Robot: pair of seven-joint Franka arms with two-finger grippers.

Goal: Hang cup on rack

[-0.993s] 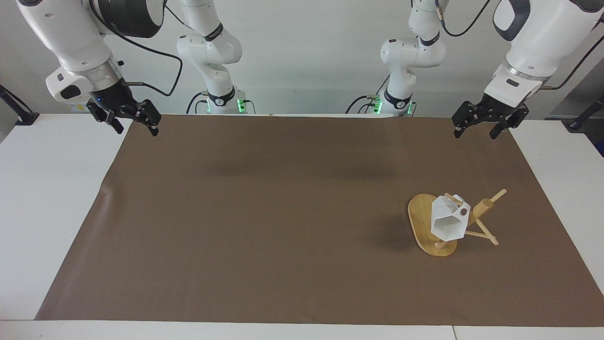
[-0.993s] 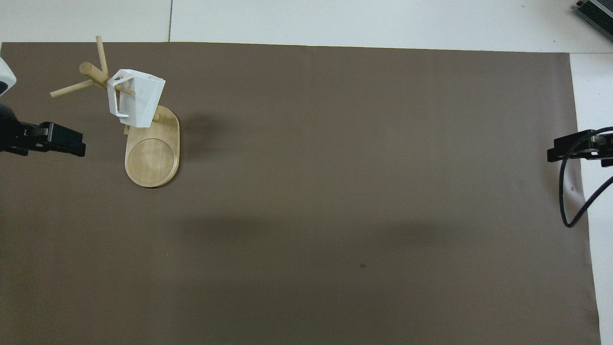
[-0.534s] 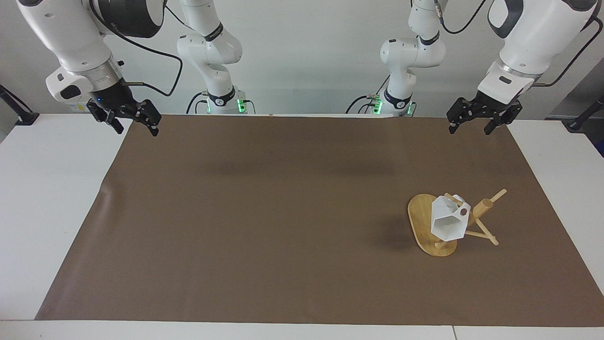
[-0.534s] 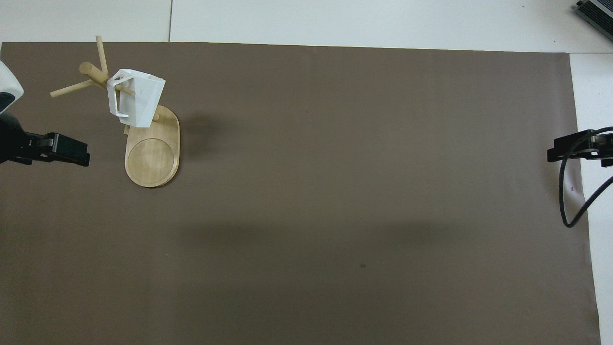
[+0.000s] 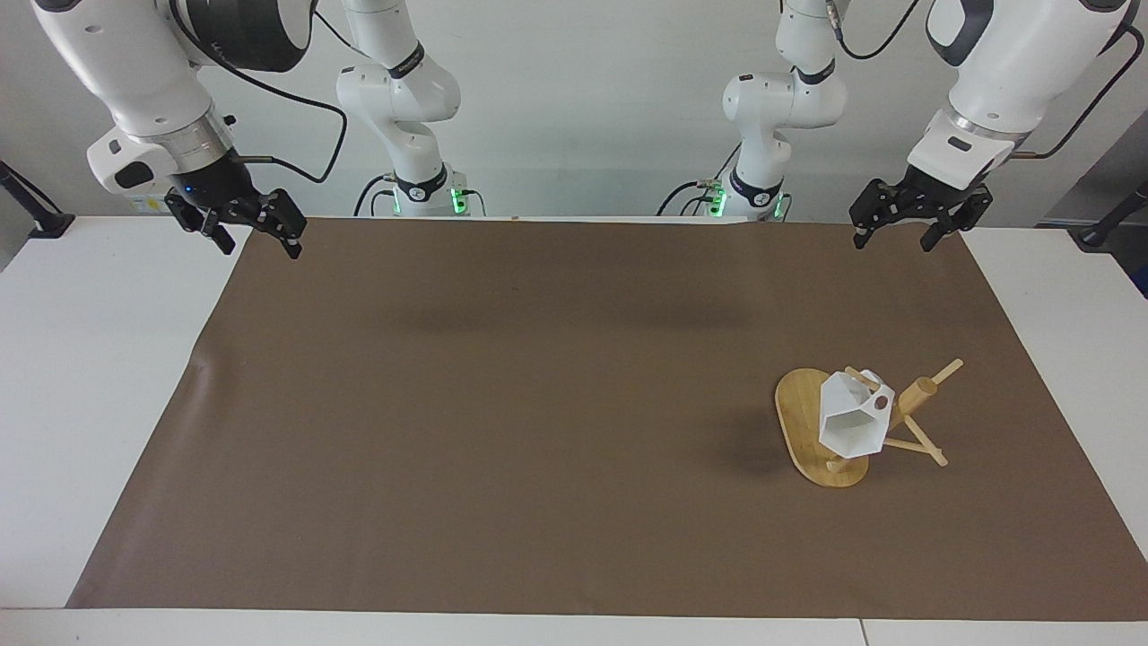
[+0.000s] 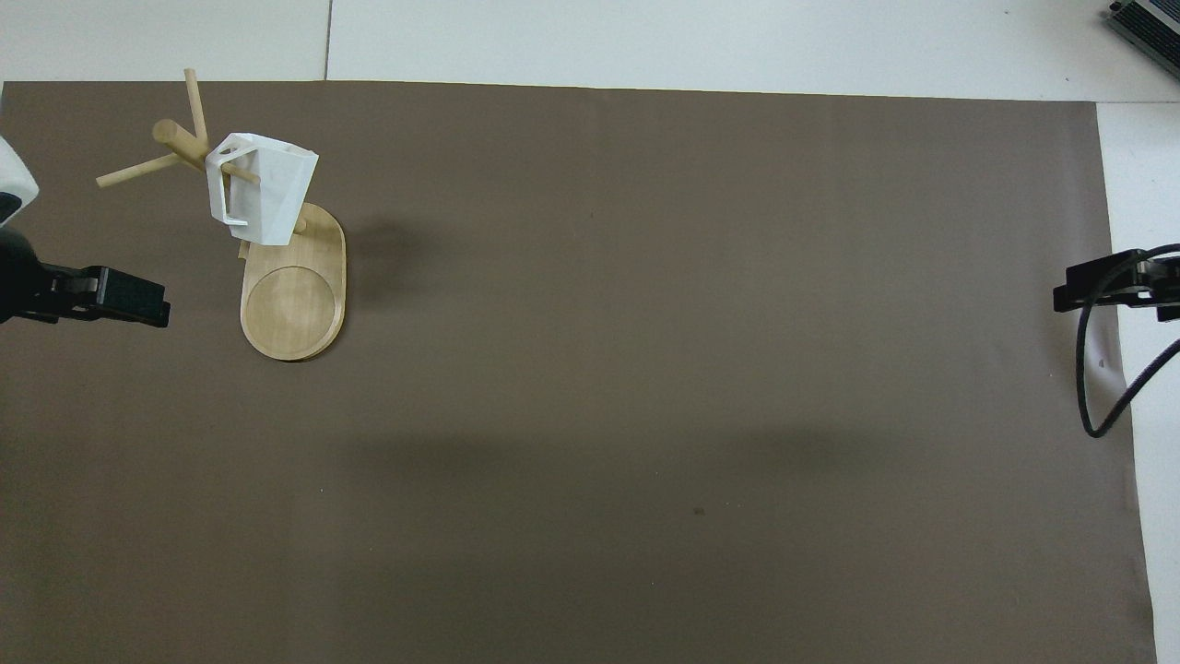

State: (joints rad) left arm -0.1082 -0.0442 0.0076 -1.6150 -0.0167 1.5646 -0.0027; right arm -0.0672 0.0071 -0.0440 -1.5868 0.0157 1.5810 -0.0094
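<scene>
White cup (image 5: 852, 420) hangs on rack (image 5: 812, 429) — left gripper (image 5: 897, 231), right gripper (image 5: 253, 237) raised, jaws wide, empty.

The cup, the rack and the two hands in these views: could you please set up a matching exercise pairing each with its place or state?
Things:
1. cup
2. rack
3. left hand
4. right hand

Places or states:
A. open, raised over the brown mat's side edge at the right arm's end
B. hanging by its handle on a thin peg
C. open, raised over the brown mat's side at the left arm's end
D. standing on the mat toward the left arm's end, its oval base flat

Pairs: 1-B, 2-D, 3-C, 4-A
</scene>
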